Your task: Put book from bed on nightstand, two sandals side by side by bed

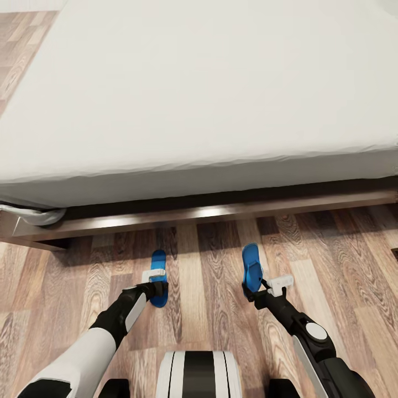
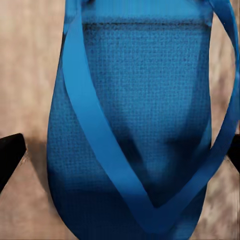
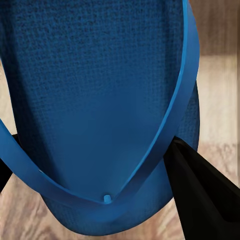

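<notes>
Sandals [image 1: 158, 275] [image 1: 252, 267] lie under each hand [image 1: 152, 281] [image 1: 260, 288], beside bed [image 1: 193, 110].

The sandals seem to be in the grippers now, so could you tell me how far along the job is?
Done: nothing that these views confirm; the bed shows no book. In hand: the left gripper is at one sandal, the right gripper at the other sandal, both near the bed frame. Left: bringing them side by side.

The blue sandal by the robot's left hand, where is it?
In the head view, that sandal lies on the wood floor just in front of the bed, at the left gripper, apart from the other sandal.
</notes>
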You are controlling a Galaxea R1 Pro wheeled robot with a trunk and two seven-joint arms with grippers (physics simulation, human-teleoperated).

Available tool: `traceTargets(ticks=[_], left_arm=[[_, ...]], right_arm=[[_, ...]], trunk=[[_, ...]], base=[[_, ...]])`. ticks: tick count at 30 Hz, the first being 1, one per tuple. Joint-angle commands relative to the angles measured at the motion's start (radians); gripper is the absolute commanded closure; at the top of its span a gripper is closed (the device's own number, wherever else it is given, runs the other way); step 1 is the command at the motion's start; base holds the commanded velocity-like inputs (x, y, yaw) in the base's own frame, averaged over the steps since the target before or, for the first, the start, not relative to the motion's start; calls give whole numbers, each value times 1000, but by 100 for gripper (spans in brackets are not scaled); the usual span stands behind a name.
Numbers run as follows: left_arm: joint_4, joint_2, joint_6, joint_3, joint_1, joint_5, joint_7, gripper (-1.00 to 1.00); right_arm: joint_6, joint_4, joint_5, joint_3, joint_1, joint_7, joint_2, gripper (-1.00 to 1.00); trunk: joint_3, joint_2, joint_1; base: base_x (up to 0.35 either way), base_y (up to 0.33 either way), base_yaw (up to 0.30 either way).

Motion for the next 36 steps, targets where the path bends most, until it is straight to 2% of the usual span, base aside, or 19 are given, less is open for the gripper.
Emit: traceTargets(ticks=[1,4,8,16,19,23,26,28,29,33,36], left_arm=[[-11,2,5,-5,0,10,8,-100],[-49,7,9,-4,7,6,10,-100],[-57,18,10,-3,9,4,11,-100],[-57,58,9,-2,9,7,9,-100],[-57,67,9,-3,9,9,7,-100],[-57,67,9,-3,9,8,9,-100],[-56,69,8,-3,10,5,10,-100],[-56,69,8,-3,10,4,11,-100],[-56,68,9,-4,10,3,11,-100],[-56,68,12,-6,11,0,11,-100],[-56,66,12,-9,11,-1,12,-100]], right_arm=[[9,-1,-9,1,0,-2,-1,100],[9,2,-9,1,0,-6,-1,100],[11,4,-9,0,0,-8,0,100],[17,8,-9,1,-1,-9,3,100],[70,10,-9,1,-2,-20,3,100],[152,19,-13,7,-9,-91,5,100],[226,29,-15,8,-34,-130,36,100],[270,75,-16,8,-65,-160,52,100],[283,140,-16,8,-102,-177,58,100],[281,328,-23,9,-218,-188,65,100],[277,445,-22,9,-287,-193,87,100]], trunk=[[3,0,-1],[15,1,-2],[31,2,-4],[61,4,-7],[73,4,-9],[89,5,-10],[100,6,-12],[108,6,-13],[112,7,-13],[127,8,-15],[139,8,-16]], base=[[0,0,0],[0,0,0],[0,0,0],[0,0,0],[0,0,0],[0,0,0],[0,0,0],[0,0,0],[0,0,0],[0,0,0],[0,0,0]])
